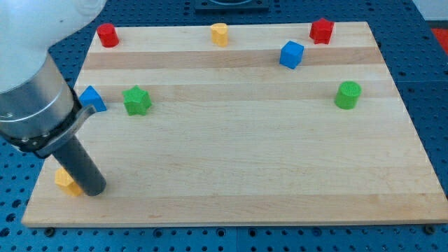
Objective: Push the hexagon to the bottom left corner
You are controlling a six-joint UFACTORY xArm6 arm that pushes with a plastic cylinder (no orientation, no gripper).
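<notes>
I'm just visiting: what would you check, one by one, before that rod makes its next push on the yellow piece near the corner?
1. Yellow hexagon near the view's bottom left corner: ok, already close to it.
2. My tip against the hexagon: ok, it sits at its right side, apparently touching.
3. Hexagon fully on the wooden board: ok, but near the left edge.
4. Exact shape of the yellow block: cannot tell, the rod hides part.
5. Other blocks in the way: ok, the blue block and green block lie well above.
</notes>
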